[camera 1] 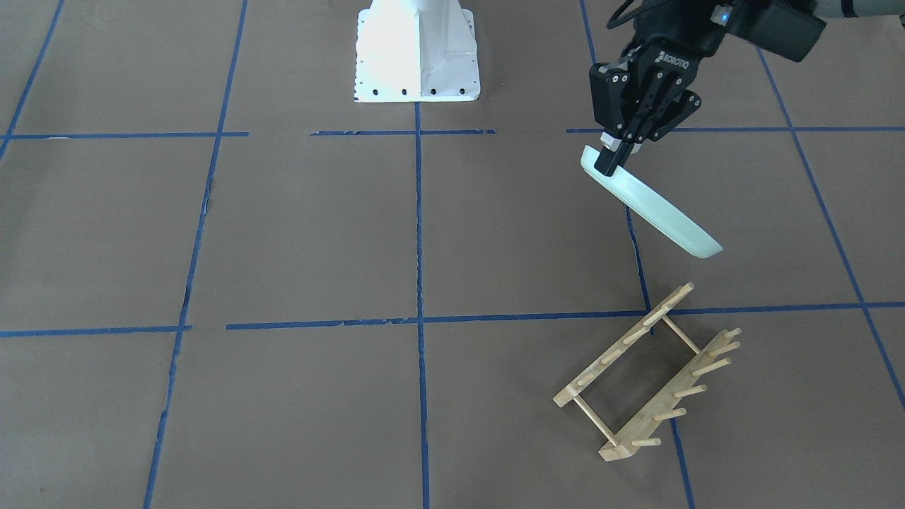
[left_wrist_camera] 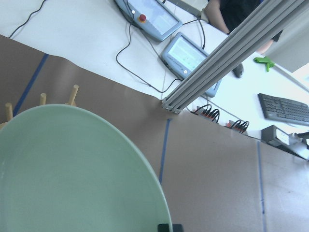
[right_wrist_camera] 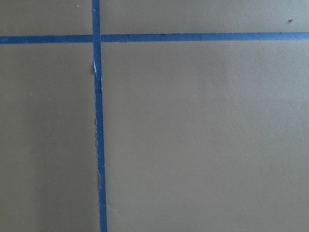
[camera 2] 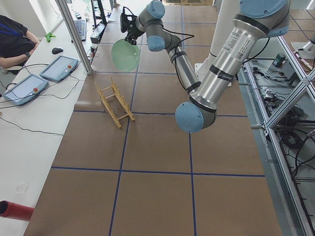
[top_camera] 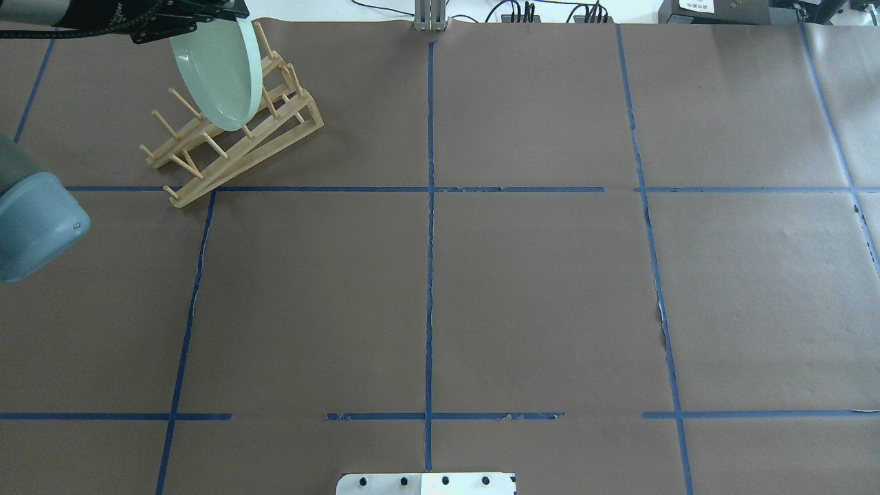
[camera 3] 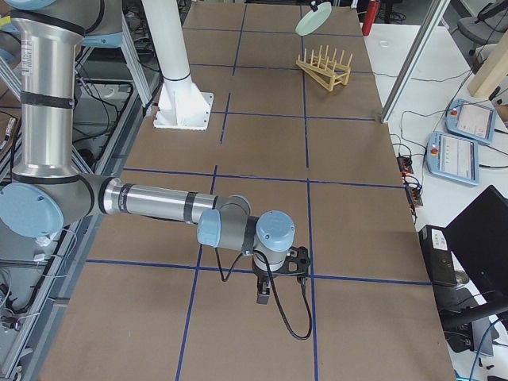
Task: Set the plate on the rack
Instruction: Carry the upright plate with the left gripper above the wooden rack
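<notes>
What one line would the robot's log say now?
left gripper: shut on green plate | green plate: tilted, airborne, apart from bamboo dish rack | right gripper: low over table, state unclear

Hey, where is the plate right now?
The plate hangs tilted in the air on the robot's left side, at the right of the front-facing view, gripped at its rim by the left gripper, above the rack and not touching it.

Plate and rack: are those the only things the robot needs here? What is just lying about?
For the job: plate, rack, left gripper holding the plate by its rim.
Just lying about: tablets, keyboard, mouse.
</notes>
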Tool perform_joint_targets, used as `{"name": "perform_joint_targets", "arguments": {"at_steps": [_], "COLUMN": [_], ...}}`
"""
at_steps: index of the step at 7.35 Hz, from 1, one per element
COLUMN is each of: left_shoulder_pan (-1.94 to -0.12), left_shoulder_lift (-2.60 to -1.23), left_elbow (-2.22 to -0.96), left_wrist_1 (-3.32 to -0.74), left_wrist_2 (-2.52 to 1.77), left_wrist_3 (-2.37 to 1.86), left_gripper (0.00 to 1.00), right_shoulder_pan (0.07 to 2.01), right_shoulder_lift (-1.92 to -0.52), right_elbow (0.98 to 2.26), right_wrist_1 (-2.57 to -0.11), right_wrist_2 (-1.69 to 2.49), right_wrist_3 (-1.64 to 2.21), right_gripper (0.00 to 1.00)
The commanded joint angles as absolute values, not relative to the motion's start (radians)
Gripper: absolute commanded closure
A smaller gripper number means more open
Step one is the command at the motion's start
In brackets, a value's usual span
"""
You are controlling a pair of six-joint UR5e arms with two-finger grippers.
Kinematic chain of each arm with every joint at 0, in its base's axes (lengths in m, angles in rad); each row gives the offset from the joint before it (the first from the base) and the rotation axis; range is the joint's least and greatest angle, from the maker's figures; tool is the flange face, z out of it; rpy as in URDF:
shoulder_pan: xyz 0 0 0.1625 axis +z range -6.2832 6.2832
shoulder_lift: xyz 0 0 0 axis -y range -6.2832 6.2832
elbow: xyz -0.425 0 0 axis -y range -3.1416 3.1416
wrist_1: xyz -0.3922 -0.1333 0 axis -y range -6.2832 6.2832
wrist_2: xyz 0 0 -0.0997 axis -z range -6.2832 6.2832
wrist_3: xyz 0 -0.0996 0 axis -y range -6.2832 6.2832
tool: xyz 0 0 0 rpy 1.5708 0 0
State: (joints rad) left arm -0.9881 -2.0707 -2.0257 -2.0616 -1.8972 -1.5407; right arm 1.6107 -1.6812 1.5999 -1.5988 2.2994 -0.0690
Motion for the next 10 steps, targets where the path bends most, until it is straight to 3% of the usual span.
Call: {"name": "perform_joint_targets", "arguments": {"at_steps": [1,5,10], "left_shoulder_pan": [-1.037,-1.048,-1.045], "left_shoulder_lift": [-2.019,-2.006,-2.08], "left_elbow": [-1.881,-1.51,-1.367], "left_wrist_1": [-2.467,-3.113,-3.135], "left_wrist_2": [-1.896,-1.794,-1.756], "left_wrist_3": [-1.693,-1.816,-1.829], "left_gripper": [1.0,1.0,1.0], "right_shoulder_pan": [1.611,1.611,1.611], "right_shoulder_lift": [-1.681,-1.681,-1.681], "right_elbow": [1.6,1.6,1.6], "right_wrist_1": [-1.598,-1.598,-1.598], "right_wrist_2": [2.299,2.299,2.299], "right_wrist_3": [-0.069,-0.069,-0.071], "right_gripper": [0.0,0.0,0.0]}}
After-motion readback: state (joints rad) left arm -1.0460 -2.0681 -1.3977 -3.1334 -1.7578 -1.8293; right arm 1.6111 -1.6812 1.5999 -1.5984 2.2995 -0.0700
